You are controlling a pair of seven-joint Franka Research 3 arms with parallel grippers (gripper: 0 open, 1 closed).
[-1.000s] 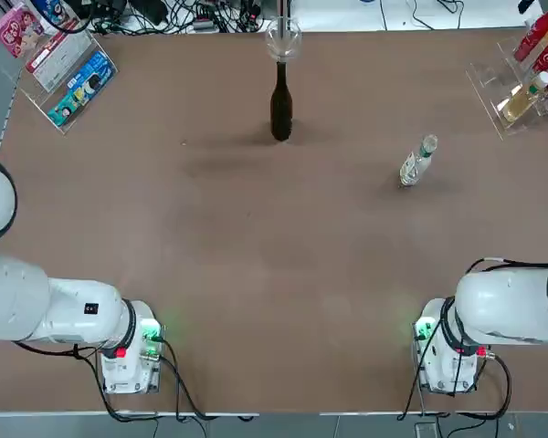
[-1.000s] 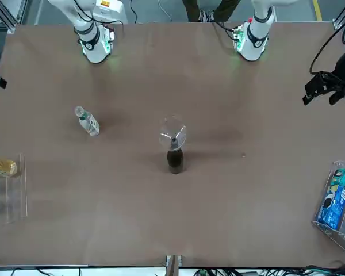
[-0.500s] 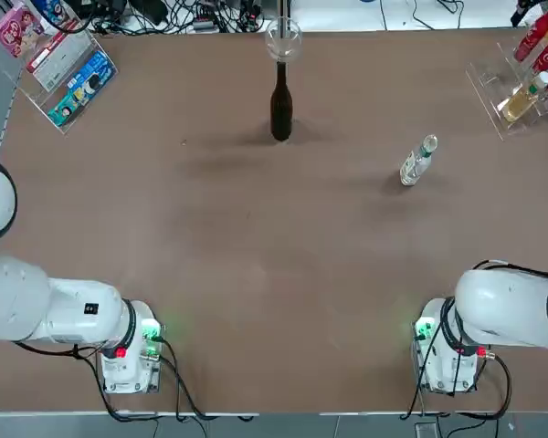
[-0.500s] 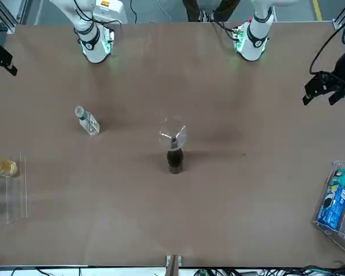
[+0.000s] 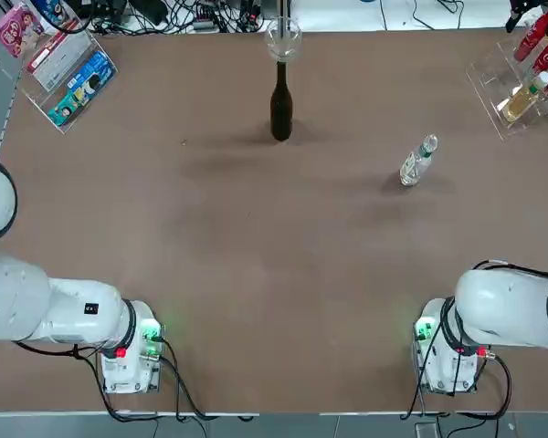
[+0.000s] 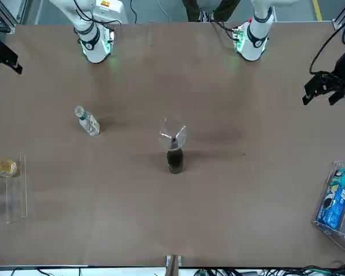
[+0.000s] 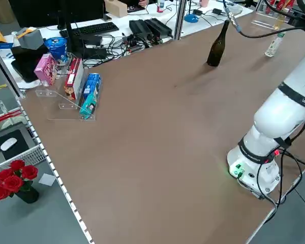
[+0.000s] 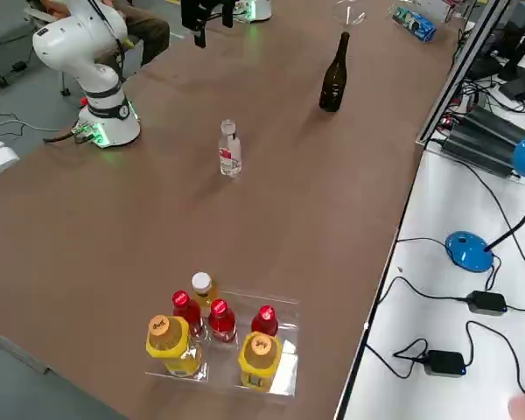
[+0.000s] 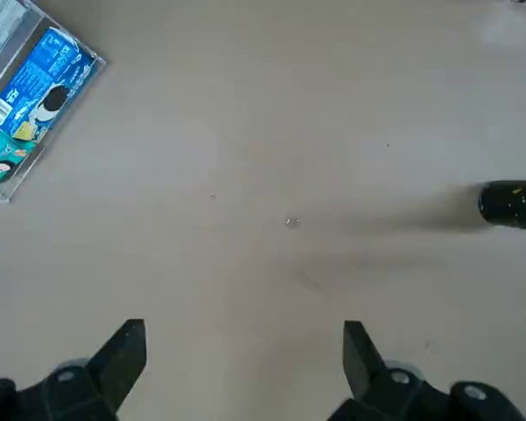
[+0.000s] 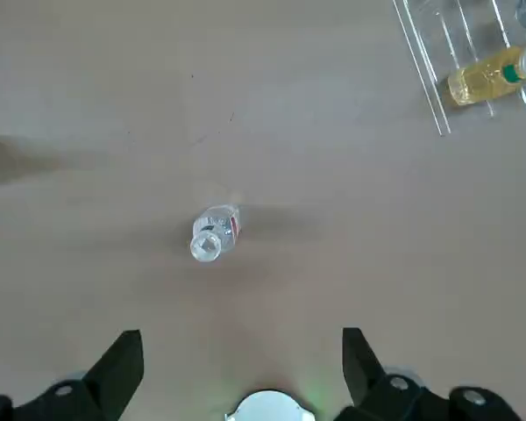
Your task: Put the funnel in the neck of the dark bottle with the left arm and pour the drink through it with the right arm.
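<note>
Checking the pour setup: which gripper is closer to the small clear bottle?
Right. The right gripper hangs open above the table edge just off the small clear bottle; the left gripper is open across the table, beyond the dark bottle.

white arms (image 5: pixel 46 310), green-lit bases, black pincers

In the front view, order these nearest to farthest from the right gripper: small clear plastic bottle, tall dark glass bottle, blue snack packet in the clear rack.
From the right gripper at the picture's left edge:
1. Small clear plastic bottle, same side.
2. Tall dark glass bottle, mid-table.
3. Blue snack packet, opposite side, in its rack.
</note>
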